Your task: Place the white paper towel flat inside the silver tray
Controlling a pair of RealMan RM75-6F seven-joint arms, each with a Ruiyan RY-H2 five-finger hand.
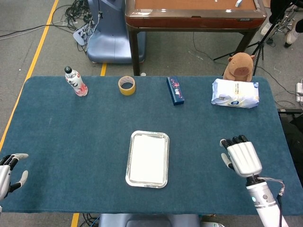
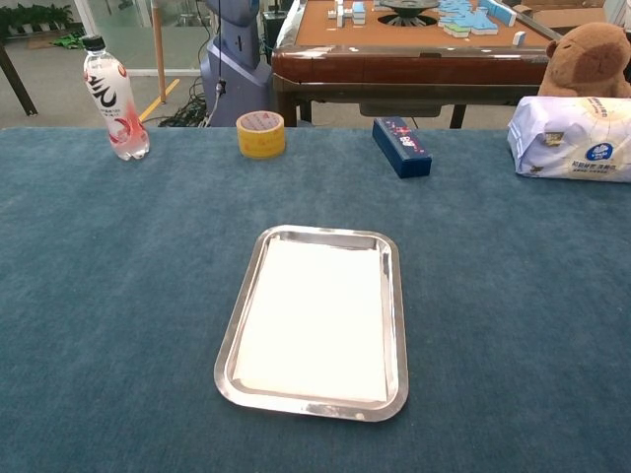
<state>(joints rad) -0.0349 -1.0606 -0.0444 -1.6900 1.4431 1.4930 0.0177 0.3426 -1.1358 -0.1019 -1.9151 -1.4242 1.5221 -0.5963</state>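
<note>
The white paper towel (image 1: 147,158) (image 2: 315,319) lies flat inside the silver tray (image 1: 130,158) (image 2: 400,315) at the middle of the blue table. In the head view my right hand (image 1: 241,158) hovers well right of the tray, fingers apart and holding nothing. My left hand (image 1: 9,171) shows at the table's near left edge, fingers spread and empty. The chest view shows neither hand.
Along the far side stand a water bottle (image 1: 75,81) (image 2: 115,97), a yellow tape roll (image 1: 127,85) (image 2: 260,133), a blue box (image 1: 175,90) (image 2: 401,146) and a tissue pack (image 1: 235,93) (image 2: 575,137) with a brown plush toy (image 1: 238,65) behind it.
</note>
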